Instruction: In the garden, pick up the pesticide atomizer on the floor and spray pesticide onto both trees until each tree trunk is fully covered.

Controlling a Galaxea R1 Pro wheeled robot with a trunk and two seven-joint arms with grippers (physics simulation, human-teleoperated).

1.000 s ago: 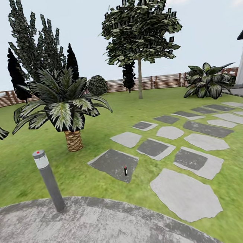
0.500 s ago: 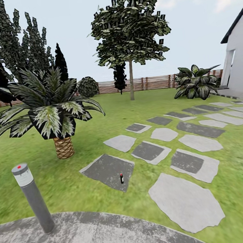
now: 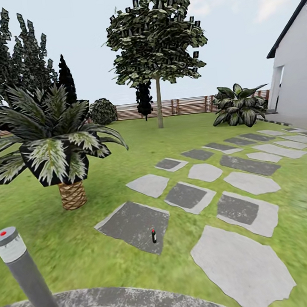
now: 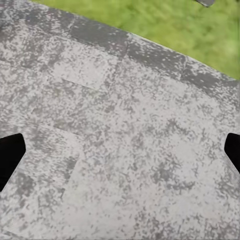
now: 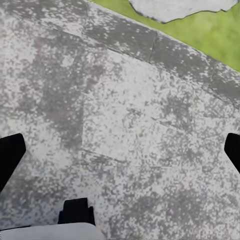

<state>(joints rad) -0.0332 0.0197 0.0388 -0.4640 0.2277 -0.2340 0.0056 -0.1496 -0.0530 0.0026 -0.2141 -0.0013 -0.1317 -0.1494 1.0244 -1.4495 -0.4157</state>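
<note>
The pesticide atomizer (image 3: pixel 153 235), a tiny dark bottle with a red top, stands upright on a dark stepping stone (image 3: pixel 132 225) in the lawn a few metres ahead. One tree (image 3: pixel 153 35) with a blocky green crown rises at the back, its thin straight tree trunk (image 3: pixel 158 103) in front of the wooden fence (image 3: pixel 186 105). In the left wrist view, my left gripper (image 4: pixel 120 155) is open over mottled grey paving. My right gripper (image 5: pixel 120 152) is open too, dark fingertips (image 5: pixel 10 152) wide apart above the same paving, with nothing between them.
A grey bollard lamp (image 3: pixel 23 276) stands at the paving's edge, near left. A short palm-like plant (image 3: pixel 58 149) grows left of the stones, with dark conifers (image 3: pixel 15 50) behind. More stepping stones (image 3: pixel 240 258) lead right toward the white house (image 3: pixel 296 77).
The whole head view has shifted: the camera moved forward and turned right. The bollard and palm slid left, the atomizer sits lower in the picture, and more of the house shows.
</note>
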